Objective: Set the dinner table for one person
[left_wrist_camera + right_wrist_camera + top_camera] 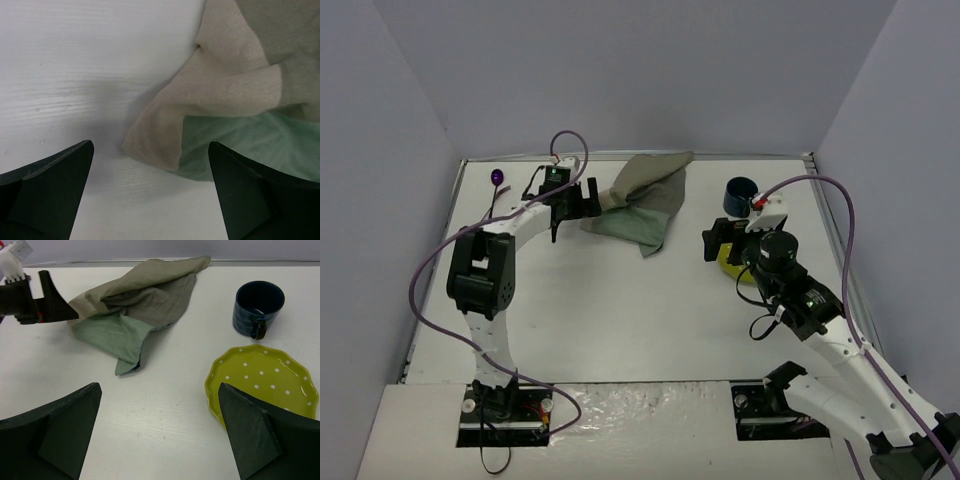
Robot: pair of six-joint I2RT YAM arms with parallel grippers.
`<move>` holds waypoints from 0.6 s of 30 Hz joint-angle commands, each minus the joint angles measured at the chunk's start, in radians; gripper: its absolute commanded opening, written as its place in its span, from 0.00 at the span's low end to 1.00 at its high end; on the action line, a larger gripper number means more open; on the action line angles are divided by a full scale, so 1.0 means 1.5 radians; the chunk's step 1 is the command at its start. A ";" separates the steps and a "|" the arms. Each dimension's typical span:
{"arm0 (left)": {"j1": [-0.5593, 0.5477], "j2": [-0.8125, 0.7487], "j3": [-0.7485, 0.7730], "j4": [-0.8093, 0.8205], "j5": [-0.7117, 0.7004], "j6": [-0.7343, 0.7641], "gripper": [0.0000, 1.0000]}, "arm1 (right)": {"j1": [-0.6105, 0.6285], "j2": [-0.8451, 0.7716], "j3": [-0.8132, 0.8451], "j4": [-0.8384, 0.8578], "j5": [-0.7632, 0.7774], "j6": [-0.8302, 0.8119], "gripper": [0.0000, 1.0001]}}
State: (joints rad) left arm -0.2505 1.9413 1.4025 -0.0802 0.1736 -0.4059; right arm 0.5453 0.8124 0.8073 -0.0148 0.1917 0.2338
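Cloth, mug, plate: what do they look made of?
Cloth: looks like woven fabric, matte, with soft folds and visible weave, in beige, grey and green panels.
Mug: likely glazed ceramic, dark blue, with glossy highlights on the rim.
Plate: probably glazed ceramic too, shiny yellow-green with white dots and a scalloped rim.

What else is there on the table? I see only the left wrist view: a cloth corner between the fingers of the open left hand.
Observer: A yellow-green dotted plate lies to the right of the cloth, apart from it.
Operator: Which other dish is there, if any?
Observer: A dark blue mug stands upright just beyond the plate.
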 commanded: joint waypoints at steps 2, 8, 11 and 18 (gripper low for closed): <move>0.014 0.048 0.079 0.068 0.083 0.082 0.97 | 0.006 0.015 0.003 0.063 -0.067 -0.020 1.00; 0.018 0.071 0.095 0.068 0.154 0.101 0.72 | 0.006 0.029 -0.003 0.077 -0.079 -0.021 1.00; 0.018 0.066 0.068 0.096 0.174 0.096 0.39 | 0.006 0.044 -0.001 0.093 -0.093 -0.021 1.00; 0.018 0.025 0.070 0.044 0.202 0.103 0.00 | 0.006 0.121 0.033 0.123 -0.155 -0.021 0.96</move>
State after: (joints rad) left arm -0.2287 2.0973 1.4921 -0.0180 0.4287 -0.2714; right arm 0.5453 0.9433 0.8028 0.0578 0.0214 0.2073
